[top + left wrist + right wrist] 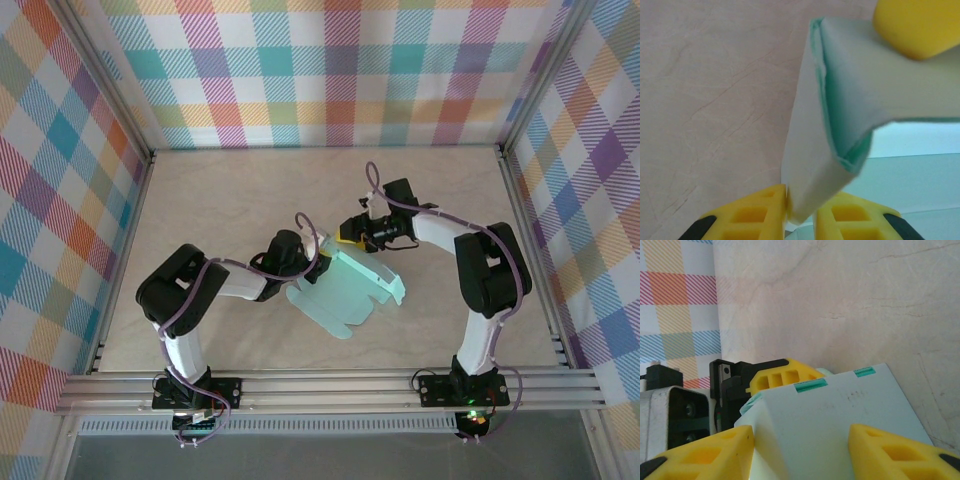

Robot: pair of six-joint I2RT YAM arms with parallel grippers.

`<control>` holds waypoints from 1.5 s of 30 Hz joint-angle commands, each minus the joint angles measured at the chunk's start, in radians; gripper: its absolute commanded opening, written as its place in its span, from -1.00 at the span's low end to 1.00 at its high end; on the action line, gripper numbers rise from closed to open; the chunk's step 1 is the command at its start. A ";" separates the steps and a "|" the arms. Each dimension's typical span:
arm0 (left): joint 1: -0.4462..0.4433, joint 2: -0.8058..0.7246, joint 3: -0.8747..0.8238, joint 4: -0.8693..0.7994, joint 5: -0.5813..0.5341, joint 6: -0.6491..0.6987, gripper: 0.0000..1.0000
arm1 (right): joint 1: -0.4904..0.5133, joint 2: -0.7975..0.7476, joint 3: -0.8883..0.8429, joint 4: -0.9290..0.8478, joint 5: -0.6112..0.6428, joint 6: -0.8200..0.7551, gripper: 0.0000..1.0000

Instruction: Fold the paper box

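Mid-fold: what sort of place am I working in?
Probably a lab robot cell: aluminium frame around a pale table, checked cloth walls, left arm and right arm bolted at the near rail.

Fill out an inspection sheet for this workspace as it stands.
Surface: pale marbled tabletop, no stains or damage visible.
Job's things: paper box, pale mint card, partly folded, one panel raised, other flaps lying flat on the table.
Clutter: nothing seen.
Grippers: left gripper part open around a folded edge of the box; right gripper astride a box panel with jaws apart, grip cannot be told.
Cables: purple cables run along both arms in loose loops.
Surroundings: plaid walls on three sides; aluminium frame rail along the near edge.
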 commanded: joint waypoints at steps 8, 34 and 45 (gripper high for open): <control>-0.011 0.047 0.025 0.049 0.018 -0.019 -0.59 | 0.008 0.037 0.066 -0.041 -0.005 -0.017 0.10; 0.005 0.058 0.014 0.129 0.037 -0.024 -0.18 | 0.021 0.081 0.062 -0.096 0.020 -0.054 -0.01; 0.027 0.059 -0.006 0.180 0.039 -0.039 -0.25 | 0.021 0.093 0.077 -0.093 0.010 -0.042 -0.02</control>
